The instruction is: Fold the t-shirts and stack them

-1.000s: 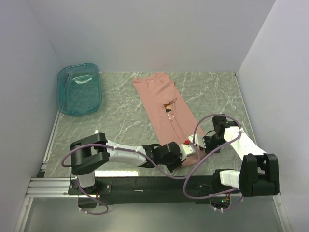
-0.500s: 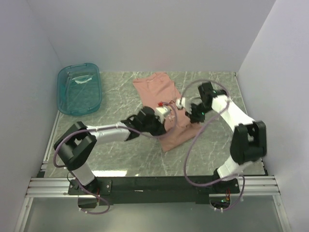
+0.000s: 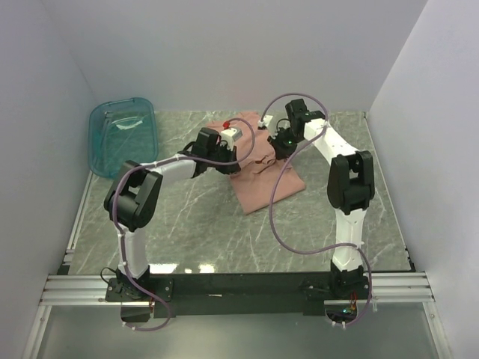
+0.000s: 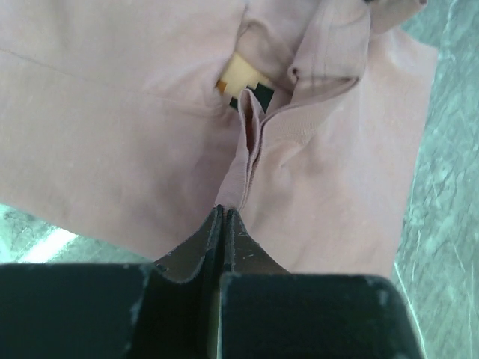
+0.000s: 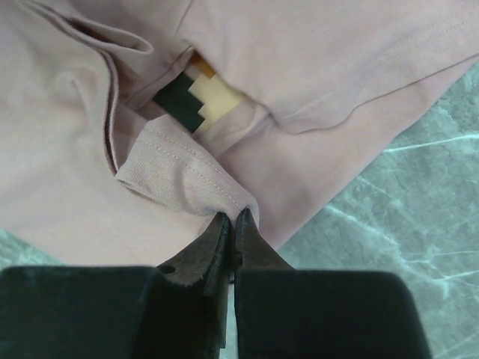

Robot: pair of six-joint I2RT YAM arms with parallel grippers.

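The t-shirt (image 3: 263, 173), dusty pink, lay on the desk (image 3: 187, 224) to the right of the teal bin (image 3: 122, 138), well apart from it and roughly level w/ it. It looked already narrowed into a long strip, w/ one end doubled back over the other. In both wrist views there were two layers of cloth, and a bit of the pixel print (image 4: 245, 84) peeked out btwn them.

The left fingers (image 4: 217, 224) were pinched tight on a thin ridge of the shirt, on its edge nearer the bin. The right fingers (image 5: 221, 232) were likewise clamped together on a hemmed corner of the cloth, on the edge farther from the bin. Both arms were stretched out toward the shirt's end level w/ the bin's far rim.

Judged from this, the crosswise fold was under way but not finished. The held edge hadn't been laid flat, the top layer sat rumpled, and its edges didn't line up w/ the layer below.

Prob. left to do:
- Set the held edge down and let go w/ both sides.
- Flatten the shirt, maybe w/ one more fold for a compact packet.
- Stack it. No other shirt or pile showed anywhere near the bin, so that part couldn't be assessed.
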